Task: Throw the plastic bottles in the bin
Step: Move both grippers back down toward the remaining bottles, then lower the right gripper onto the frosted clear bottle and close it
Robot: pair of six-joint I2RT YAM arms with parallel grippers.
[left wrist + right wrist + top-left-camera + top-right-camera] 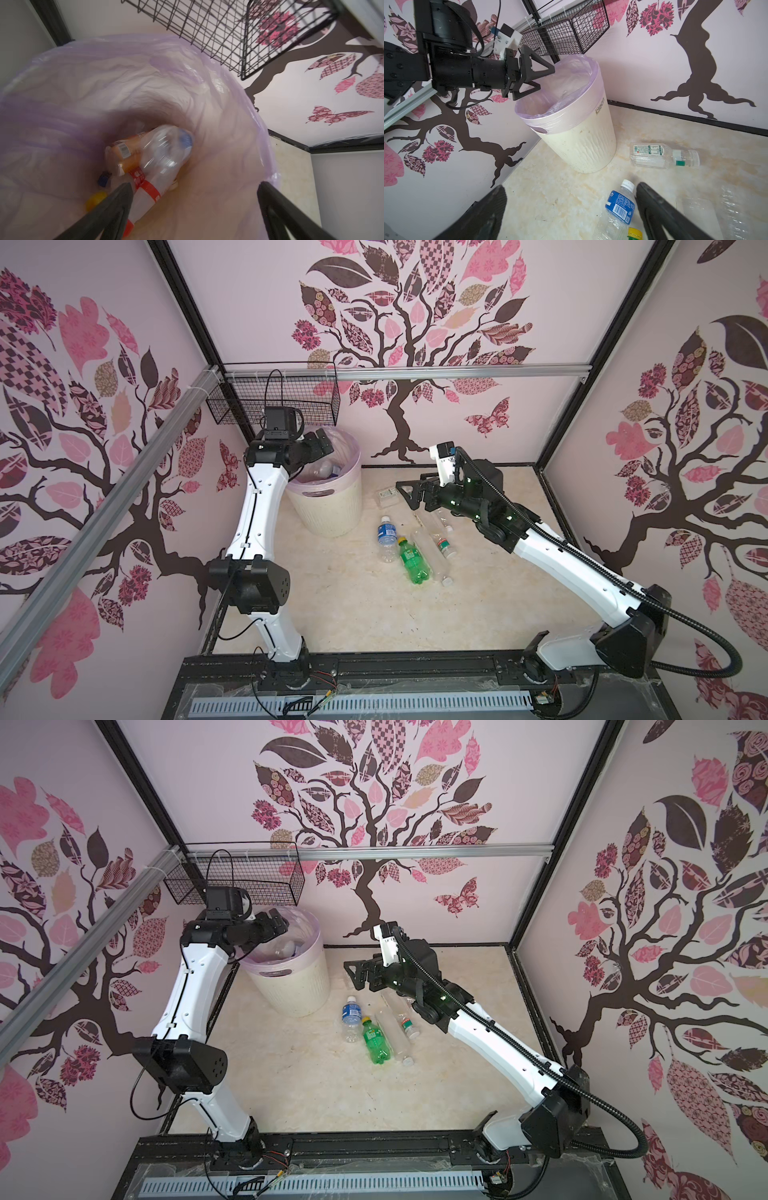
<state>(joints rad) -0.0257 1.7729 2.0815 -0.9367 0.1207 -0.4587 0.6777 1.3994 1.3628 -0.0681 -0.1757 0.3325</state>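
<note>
Honestly, the whole thing hinged on the blue-label bottle (pixel 386 537). It lay flat on the table (pixel 332 614), cap pointing toward the back wall, long axis running front to back. It sat just beside the green bottle (pixel 412 560) and near a few clear ones. A squarish bottle (pixel 660 155) lay on its own, closer to the bin (pixel 328 510).

The right gripper (pixel 571 188) hung well above and behind that blue-label one, jaws spread wide, nothing in them. So I'd say the right arm was clearly the nearer of the two. My guess is it needed to drop down and pinch across the bottle's width.

The left gripper (pixel 546 78) was over the mouth of the bin, also wide open and empty.

Inside the lilac bag I could see a pile of bottles (pixel 164 153): a clear one with a blue cap, an orange-labelled one and a red-and-white one. The wire basket (pixel 274 402) on the wall had nothing in it that I could make out.
</note>
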